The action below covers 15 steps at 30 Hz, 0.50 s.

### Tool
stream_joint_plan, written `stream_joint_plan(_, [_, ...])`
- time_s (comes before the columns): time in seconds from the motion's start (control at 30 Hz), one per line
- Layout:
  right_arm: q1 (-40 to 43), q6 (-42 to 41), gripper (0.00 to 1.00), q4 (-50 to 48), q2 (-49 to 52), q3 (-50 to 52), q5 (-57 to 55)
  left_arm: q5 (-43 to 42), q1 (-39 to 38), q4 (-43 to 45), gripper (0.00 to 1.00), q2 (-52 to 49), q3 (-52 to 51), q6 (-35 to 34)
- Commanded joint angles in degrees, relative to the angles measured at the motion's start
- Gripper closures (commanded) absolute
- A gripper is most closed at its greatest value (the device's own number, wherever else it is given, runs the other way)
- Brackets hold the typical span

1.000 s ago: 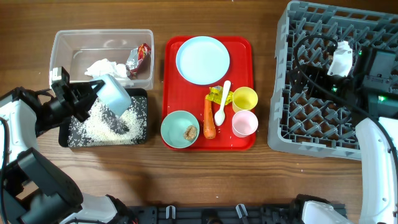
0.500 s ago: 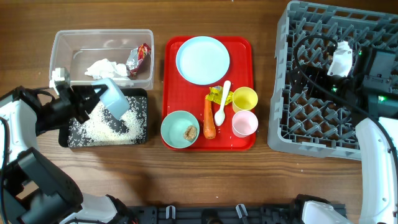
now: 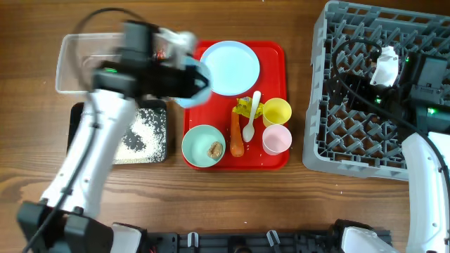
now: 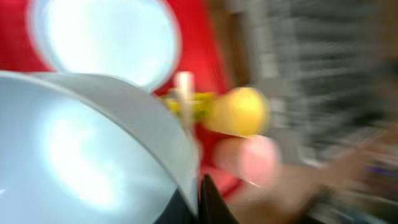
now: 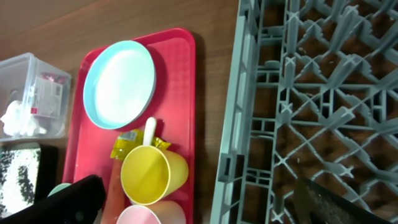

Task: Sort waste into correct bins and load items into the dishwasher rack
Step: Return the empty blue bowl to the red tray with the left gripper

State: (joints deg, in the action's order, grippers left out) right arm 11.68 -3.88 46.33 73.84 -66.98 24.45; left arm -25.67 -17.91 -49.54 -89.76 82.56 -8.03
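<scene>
**Rice tipped out, bowl heading across the table**

Toward the near edge, the black tray [image 3: 166, 130] holds a spread of white rice [image 3: 144, 133]. Beside it, on the red tray [image 3: 281, 49], a pale blue bowl [image 3: 204, 145] holds the brownish food lump [image 3: 215, 149]. To the right of it lie the carrot piece [image 3: 236, 133], white spoon [image 3: 251, 119], pink cup [image 3: 276, 139], yellow cup [image 3: 276, 111] and a yellow wrapper [image 3: 244, 105].

A second ago the left hand [image 3: 181, 79] was tilting the other bowl [image 4: 81, 155] over the black tray. Now it has swung toward the table's middle and is over the red tray's left rim. It pinches the bowl's rim, and the whole arm is blurred by speed. The bowl's inside looks bare, as far as the blur allows. The rice step seems finished, and the bowl is probably bound for the red tray.

Farther back sit the plate [image 3: 229, 67] and, near the far left corner, the clear tub [image 3: 67, 70]. The right hand [image 5: 199, 190] hangs over the rack with its fingers spread, holding nothing.
</scene>
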Motion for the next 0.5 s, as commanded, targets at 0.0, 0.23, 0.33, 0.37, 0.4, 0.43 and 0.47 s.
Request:
stream_joint_plan(0.0, [0.2, -0.8, 0.00, 0.1, 0.2, -0.8, 0.9, 34.8, -13.9, 3.5, 0.96, -6.3, 0.2, -9.2])
stream_joint_plan(0.23, [0.2, -0.8, 0.00, 0.4, 0.2, -0.8, 0.9, 39.4, -18.2, 6.2, 0.96, -21.4, 0.2, -9.4])
stream_joint_plan(0.33, [0.2, -0.7, 0.00, 0.4, 0.2, -0.8, 0.9, 37.3, -18.4, 7.2, 0.96, -22.9, 0.1, -9.4])
stream_joint_plan(0.37, [0.2, -0.7, 0.00, 0.4, 0.2, -0.8, 0.9, 36.6, -18.4, 7.2, 0.96, -22.9, 0.1, -9.4])
stream_joint_plan(0.4, [0.2, -0.7, 0.00, 0.4, 0.2, -0.8, 0.9, 36.7, -18.4, 7.0, 0.92, -22.9, 0.1, -9.4])
stream_joint_plan(0.43, [0.2, -0.7, 0.00, 0.5, 0.2, -0.8, 0.9, 36.7, -18.4, 6.5, 0.68, -22.9, 0.1, -9.4])
stream_joint_plan(0.47, [0.2, -0.7, 0.00, 0.5, 0.2, -0.8, 0.9, 36.7, -18.3, 6.0, 0.59, -22.9, 0.1, -9.3])
